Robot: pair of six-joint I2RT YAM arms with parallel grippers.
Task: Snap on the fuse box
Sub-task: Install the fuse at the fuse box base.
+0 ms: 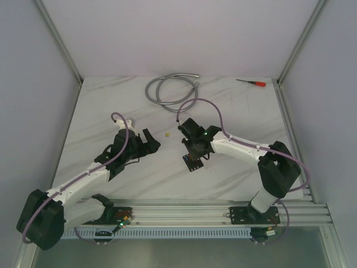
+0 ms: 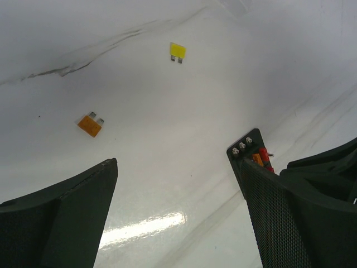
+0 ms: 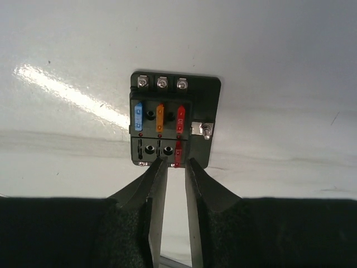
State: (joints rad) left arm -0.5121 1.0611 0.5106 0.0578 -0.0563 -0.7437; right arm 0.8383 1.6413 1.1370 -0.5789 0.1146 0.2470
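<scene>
The fuse box [image 3: 173,120] is a small black block lying flat on the white table, with blue, orange and red fuses in its top row and one red fuse [image 3: 178,153] in its lower row. My right gripper [image 3: 175,164] stands over its near edge, jaws a narrow gap apart and holding nothing, with the lower red fuse just beyond the tips. In the top view the box [image 1: 193,162] lies under the right gripper [image 1: 194,154]. My left gripper [image 1: 152,140] is wide open and empty to the box's left. The left wrist view shows a corner of the box [image 2: 248,146] behind its right finger [image 2: 290,218].
A loose yellow fuse [image 2: 177,51] and an orange fuse [image 2: 90,125] lie on the table ahead of the left gripper; the yellow one also shows in the top view [image 1: 167,134]. A grey coiled hose [image 1: 173,89] and a red screwdriver [image 1: 251,82] lie at the back.
</scene>
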